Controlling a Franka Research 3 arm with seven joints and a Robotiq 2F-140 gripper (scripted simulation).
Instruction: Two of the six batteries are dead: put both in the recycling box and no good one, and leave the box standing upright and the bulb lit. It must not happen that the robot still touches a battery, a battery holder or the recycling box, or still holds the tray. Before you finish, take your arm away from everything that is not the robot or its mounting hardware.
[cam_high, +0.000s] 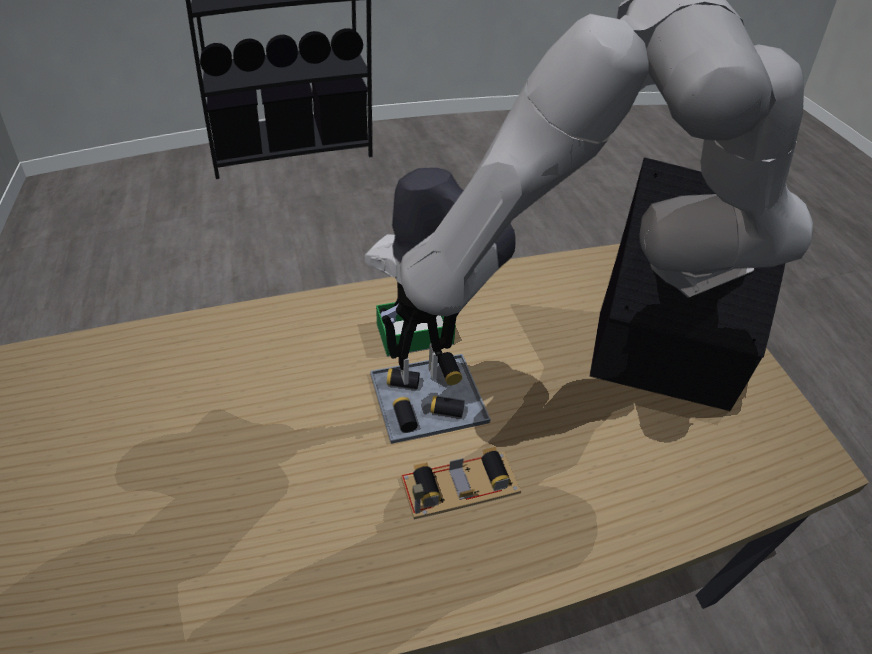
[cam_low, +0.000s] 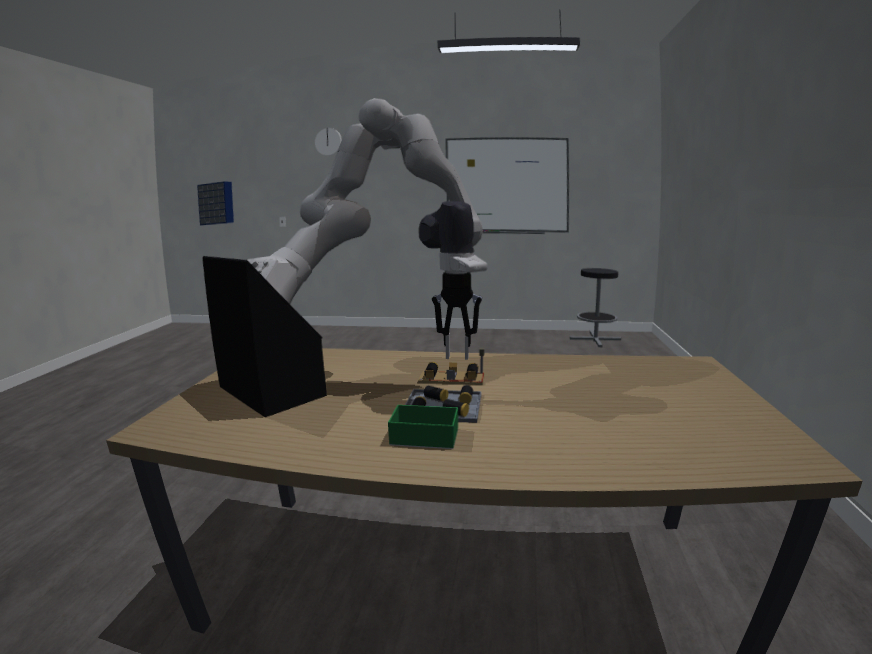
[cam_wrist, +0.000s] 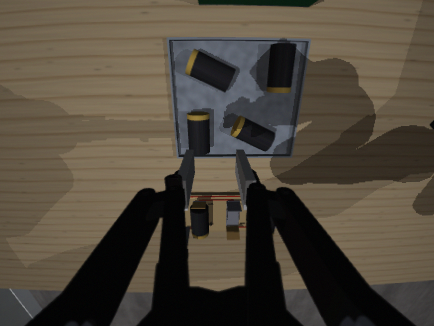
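A grey tray (cam_high: 428, 404) holds several black batteries with yellow ends; it also shows in the wrist view (cam_wrist: 238, 97). In front of it lies a tester board (cam_high: 461, 482) with a battery at each end (cam_high: 426, 485) (cam_high: 495, 468) and an empty middle holder (cam_high: 461, 478). The green recycling box (cam_low: 423, 425) stands upright behind the tray, partly hidden by the gripper in the top view (cam_high: 397, 330). My gripper (cam_wrist: 215, 161) (cam_low: 456, 354) hangs well above the tray's near edge, fingers partly apart with nothing between them. The nearest tray battery (cam_wrist: 198, 132) lies on the tray just beyond the fingertips.
The black robot pedestal (cam_high: 686, 316) stands on the table's right side. A dark shelf unit (cam_high: 281, 84) stands on the floor far behind the table.
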